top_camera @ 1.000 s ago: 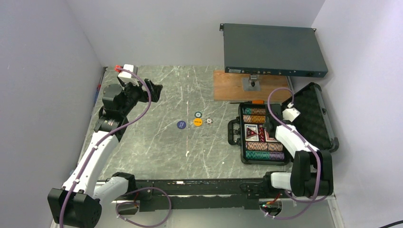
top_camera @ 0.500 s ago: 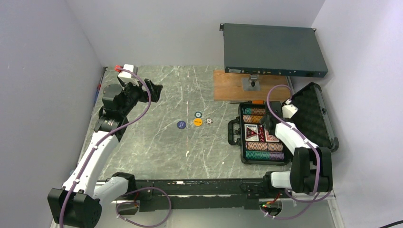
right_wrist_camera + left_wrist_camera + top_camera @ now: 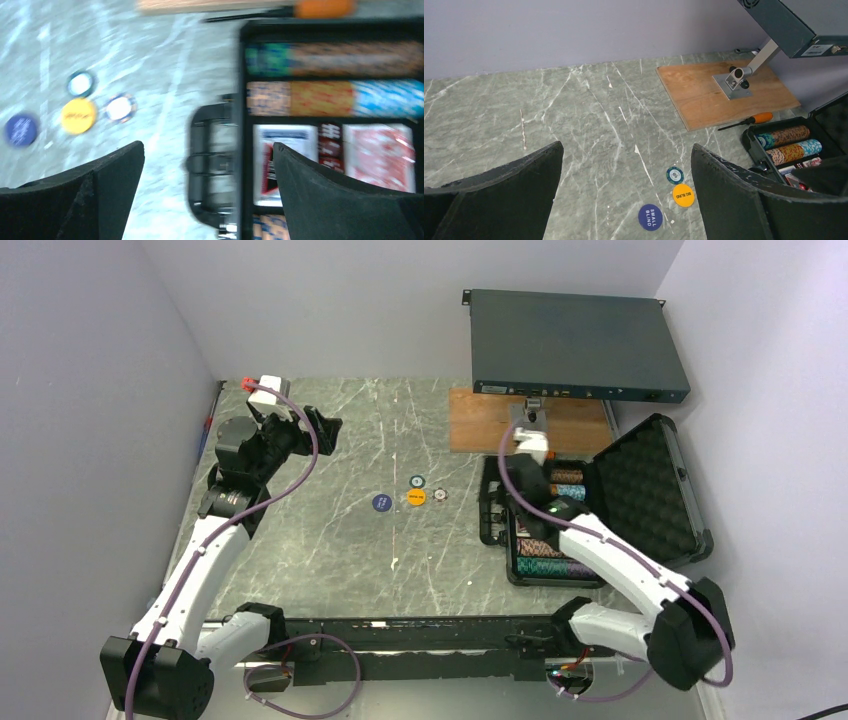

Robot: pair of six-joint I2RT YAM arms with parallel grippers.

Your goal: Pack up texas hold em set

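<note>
Case (image 3: 640,490) sits open at the right of the table (image 3: 330,540), chips (image 3: 545,566) slotted in, decks apparently too (blurry). The blue button (image 3: 381,502), yellow button (image 3: 417,497), teal button (image 3: 417,481) and a loose chip (image 3: 439,495) lie out mid-table, lid not shut. Case's long axis runs near-to-far, handle facing left, lid leaning right; left gripper (image 3: 626,150) and right gripper (image 3: 205,150) both spread wide, empty.

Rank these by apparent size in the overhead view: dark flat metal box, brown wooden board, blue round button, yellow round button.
1. Dark flat metal box, raised nearer the camera.
2. Brown wooden board, partly hidden.
3. Blue round button and yellow round button: too alike to rank.
</note>
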